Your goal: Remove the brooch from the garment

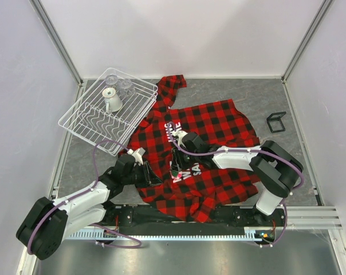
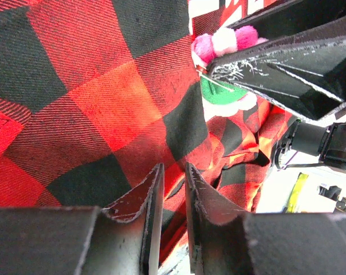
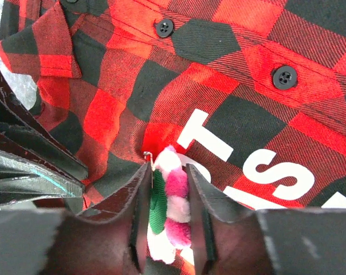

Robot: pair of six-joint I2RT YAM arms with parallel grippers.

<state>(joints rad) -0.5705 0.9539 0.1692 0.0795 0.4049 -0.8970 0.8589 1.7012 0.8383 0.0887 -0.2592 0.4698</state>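
The red-and-black plaid garment lies spread on the grey table, its white lettering near the middle. My right gripper is closing on the brooch, a flower of pink and white puffs with a green back, standing edge-on between the fingers with its metal pin end against the cloth. In the left wrist view the brooch sits at the tip of the right fingers. My left gripper is shut, empty, above the garment just beside the brooch. In the top view the right gripper is at the lettering, the left one short of it to the left.
A white wire dish rack holding a white mug and clear glasses stands at the back left, touching the garment's sleeve. A small black frame lies at the right. Enclosure walls stand close on three sides.
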